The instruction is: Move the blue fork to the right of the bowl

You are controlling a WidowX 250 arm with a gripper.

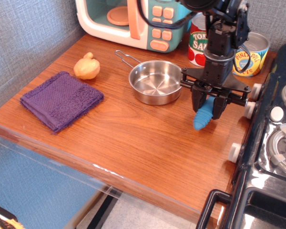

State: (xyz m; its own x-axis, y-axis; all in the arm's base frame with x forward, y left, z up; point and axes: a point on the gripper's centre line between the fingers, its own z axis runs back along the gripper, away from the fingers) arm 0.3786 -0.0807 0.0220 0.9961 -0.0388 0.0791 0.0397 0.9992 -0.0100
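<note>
Blue fork point(203, 116) — gripped by tool point(208, 106) right of bowl point(155, 82).

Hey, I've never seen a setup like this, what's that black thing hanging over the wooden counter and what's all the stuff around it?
That black thing is a robot arm, seen by one camera looking down from the front. Its gripper has two fingers closed on a blue fork, handle pointing down, just right of a shiny steel bowl. On the wooden counter also lie a purple cloth and a small yellowish toy food piece. Behind stand a toy microwave, a tomato sauce can and a pineapple can. A toy stove sits at right.
</note>
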